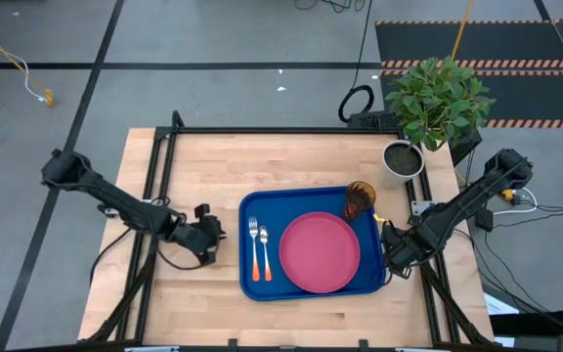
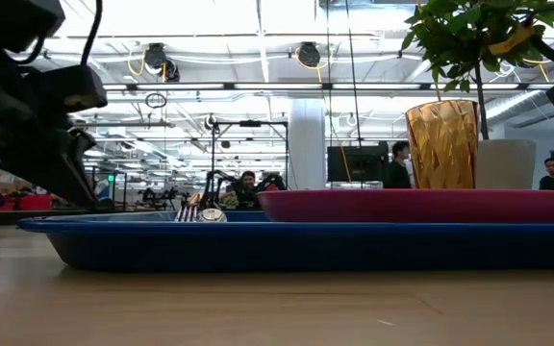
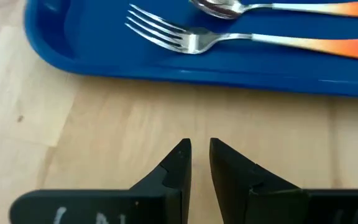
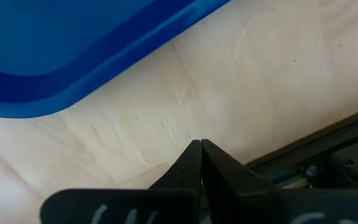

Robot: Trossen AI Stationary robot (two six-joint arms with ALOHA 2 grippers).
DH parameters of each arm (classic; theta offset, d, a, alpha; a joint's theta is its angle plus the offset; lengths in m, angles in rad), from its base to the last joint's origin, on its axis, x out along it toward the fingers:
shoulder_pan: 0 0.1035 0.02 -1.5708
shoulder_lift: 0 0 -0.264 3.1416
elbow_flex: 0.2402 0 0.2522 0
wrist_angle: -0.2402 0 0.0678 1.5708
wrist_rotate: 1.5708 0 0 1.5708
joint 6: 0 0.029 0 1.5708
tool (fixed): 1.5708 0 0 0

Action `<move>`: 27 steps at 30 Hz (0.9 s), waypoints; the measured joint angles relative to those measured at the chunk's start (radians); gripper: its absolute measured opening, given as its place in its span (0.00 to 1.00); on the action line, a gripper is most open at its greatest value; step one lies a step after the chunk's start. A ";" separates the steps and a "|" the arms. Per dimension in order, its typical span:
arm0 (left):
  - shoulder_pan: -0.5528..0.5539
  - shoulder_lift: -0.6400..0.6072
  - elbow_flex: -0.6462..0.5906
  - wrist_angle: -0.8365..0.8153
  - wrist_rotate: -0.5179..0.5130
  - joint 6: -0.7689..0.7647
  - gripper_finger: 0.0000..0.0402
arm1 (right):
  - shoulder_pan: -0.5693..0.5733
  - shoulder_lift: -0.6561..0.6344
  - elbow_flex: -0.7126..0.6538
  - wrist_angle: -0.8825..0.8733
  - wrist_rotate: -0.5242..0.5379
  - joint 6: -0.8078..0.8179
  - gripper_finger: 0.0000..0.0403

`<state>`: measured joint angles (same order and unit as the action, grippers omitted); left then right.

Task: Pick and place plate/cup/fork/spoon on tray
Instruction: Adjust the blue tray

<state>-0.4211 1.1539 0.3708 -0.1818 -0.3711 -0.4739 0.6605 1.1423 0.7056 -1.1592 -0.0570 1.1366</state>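
The blue tray [image 1: 262, 288] lies on the middle of the wooden table. The pink-red plate [image 1: 319, 252] rests flat in it. The amber cup [image 1: 360, 200] stands upright in the tray's far right corner. The fork [image 1: 253, 244] and the spoon [image 1: 264, 249] lie side by side on the tray's left part, orange handles toward the near edge. My left gripper [image 3: 201, 146] hovers over bare wood just left of the tray, its fingers a narrow gap apart with nothing between them. My right gripper [image 4: 201, 144] is shut, pointing down at the wood off the tray's right near corner.
A potted green plant [image 1: 436, 103] in a white pot [image 1: 402, 158] stands at the table's far right corner. Black frame rails [image 1: 164, 166] run along the table's sides. Bare wood [image 1: 311, 318] lies between the tray and the near edge.
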 joint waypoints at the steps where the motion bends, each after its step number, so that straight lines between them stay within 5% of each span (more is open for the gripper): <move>1: 0.009 0.009 0.002 0.000 -0.007 0.006 0.16 | 0.002 0.000 -0.001 0.001 0.001 0.000 0.00; 11: 0.085 0.083 0.002 0.047 0.058 0.009 0.16 | 0.039 0.000 -0.072 0.095 -0.081 0.053 0.00; 21: 0.097 0.083 0.002 0.062 0.049 0.045 0.16 | 0.074 0.000 -0.082 0.127 -0.017 0.083 0.00; 27: 0.112 0.083 0.002 0.072 0.048 0.047 0.16 | 0.074 0.000 -0.141 0.294 -0.024 0.124 0.00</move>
<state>-0.3092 1.2373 0.3729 -0.1101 -0.3228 -0.4274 0.7349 1.1427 0.5649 -0.8654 -0.0812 1.2608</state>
